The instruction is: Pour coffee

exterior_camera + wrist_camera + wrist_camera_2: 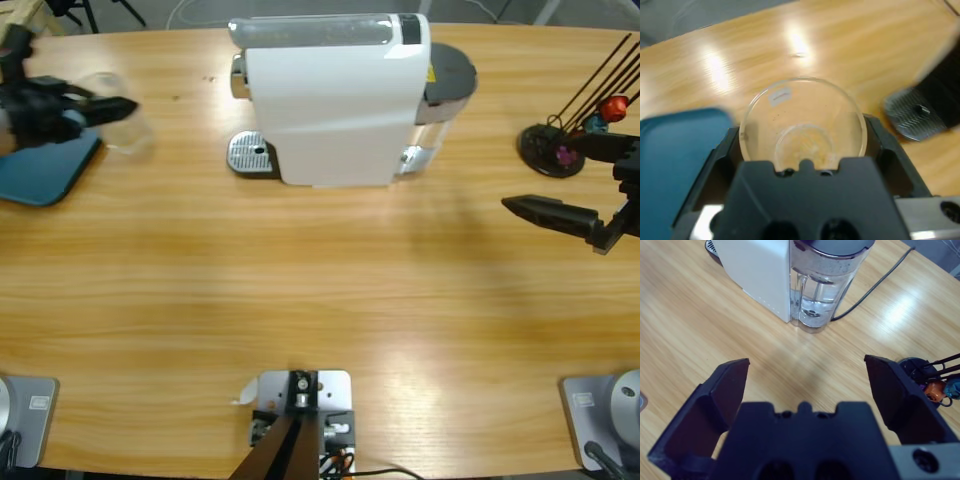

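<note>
White coffee machine (335, 100), teal tray (45, 170), clear glass (802, 125) with tan coffee (805, 145), light woodgrain bench (320, 300)

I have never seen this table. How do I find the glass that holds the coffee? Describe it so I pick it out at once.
Start at the big white coffee machine on the wooden table, then go from its drip grate end to the blue tray. Beside the tray, the left gripper is shut on a small clear glass. It is the only see-through cup, with a thin tan trace of coffee at its bottom.
</note>
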Robot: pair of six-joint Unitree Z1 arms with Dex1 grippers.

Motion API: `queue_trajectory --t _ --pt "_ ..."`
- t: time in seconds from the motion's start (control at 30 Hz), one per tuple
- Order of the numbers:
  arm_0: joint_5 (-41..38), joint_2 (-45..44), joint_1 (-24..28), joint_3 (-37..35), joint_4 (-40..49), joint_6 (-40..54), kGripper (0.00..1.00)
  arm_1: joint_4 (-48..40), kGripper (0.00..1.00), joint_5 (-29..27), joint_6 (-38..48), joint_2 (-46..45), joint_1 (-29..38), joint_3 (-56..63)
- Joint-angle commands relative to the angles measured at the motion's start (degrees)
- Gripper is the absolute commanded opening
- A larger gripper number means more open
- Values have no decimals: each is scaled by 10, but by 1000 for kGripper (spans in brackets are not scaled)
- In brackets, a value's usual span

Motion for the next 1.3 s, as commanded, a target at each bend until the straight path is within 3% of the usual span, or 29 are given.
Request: queue_trajectory --t 0.03,0.33,0.7,0.73,0.8,0.83,1.1,1.3 --pt "98 -29 74 54 6 -70 485 1 1000 -11 6 17 6 15" --pt "112 64 177 57 -54 -109 485 1 1000 -11 6 22 6 14" --pt "112 203 201 85 -242 -110 485 1 1000 -11 6 21 6 14" --pt "111 222 201 96 -279 -112 517 1 1000 -11 6 21 6 14" --pt "104 254 201 119 -354 -115 900 1 1000 -11 6 21 6 14" --pt "98 264 201 128 -380 -119 977 1 1000 -11 7 21 6 14" --pt "53 243 197 197 -453 -124 1000 1 1000 -11 6 19 6 14" --pt "37 86 154 260 -444 -124 1000 1 1000 -11 6 17 6 14"
